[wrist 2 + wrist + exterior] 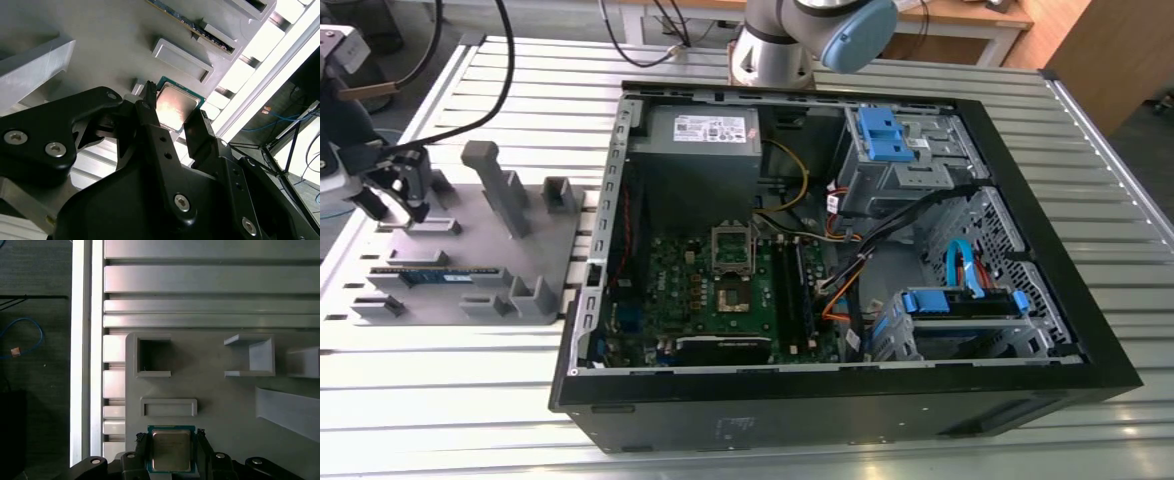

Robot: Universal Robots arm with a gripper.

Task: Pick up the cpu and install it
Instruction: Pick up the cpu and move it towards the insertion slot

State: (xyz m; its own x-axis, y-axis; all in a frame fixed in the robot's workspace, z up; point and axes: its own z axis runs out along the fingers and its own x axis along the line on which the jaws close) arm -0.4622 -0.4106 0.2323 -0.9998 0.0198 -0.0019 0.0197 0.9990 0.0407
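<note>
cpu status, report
Status: gripper straddles cpu, grip unconfirmed. The cpu is raised above grey fixture plate. No obstruction seen around it.

cpu partly hidden behind gripper

Materials and surface finishes at the work area

The cpu has a smooth silver-grey metal top with a soft sheen, set in a thin green board rim. The end effector is matt black with bright metal screw heads. The fixture tray looks like matt grey plastic, evenly dull. The bench is ribbed bare metal, bright and reflective. The computer case is smooth black outside and unpainted grey sheet metal inside, with glossy blue plastic drive latches. The arm is smooth pale grey with a blue cap.
</note>
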